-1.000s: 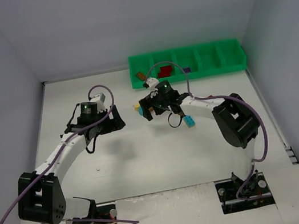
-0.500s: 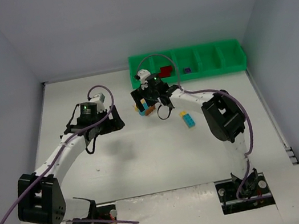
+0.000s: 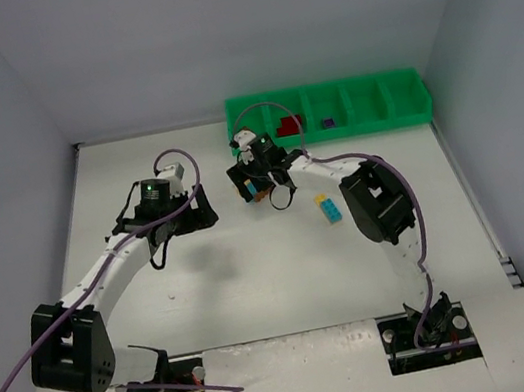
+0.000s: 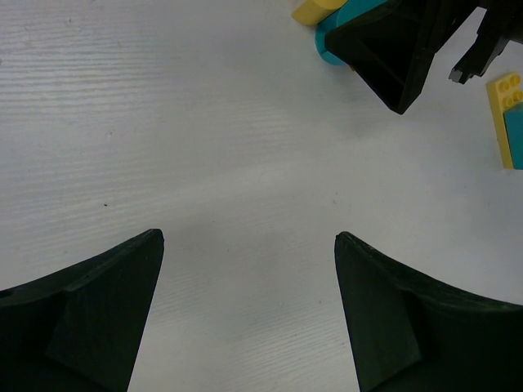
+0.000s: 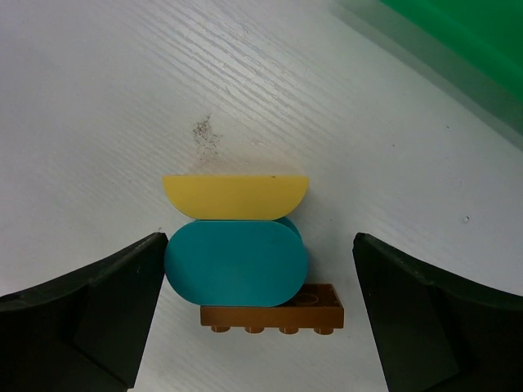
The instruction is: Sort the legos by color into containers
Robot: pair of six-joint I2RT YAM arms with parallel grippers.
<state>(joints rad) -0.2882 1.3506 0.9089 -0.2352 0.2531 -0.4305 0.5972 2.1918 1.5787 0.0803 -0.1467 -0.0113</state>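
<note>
The right end effector [image 5: 259,242] has its jaws wide apart on either side of a small stack [image 5: 245,282] on the white worktop [image 5: 122,98]. The stack is a yellow half-round piece [image 5: 235,196], a teal oval piece [image 5: 212,265] and a brown brick [image 5: 274,314]. Neither finger touches it.

In the top view, the stack sits upper centre, just below the left end of the green tray [image 3: 410,115]. A red brick [image 3: 287,126] lies in the tray's second compartment from the left, and a purple one [image 3: 327,123] seemingly in the third. A yellow-and-blue pair [image 3: 328,208] lies alone at centre.

The left end effector [image 4: 249,245], jaws apart and empty, hovers over bare worktop.
</note>
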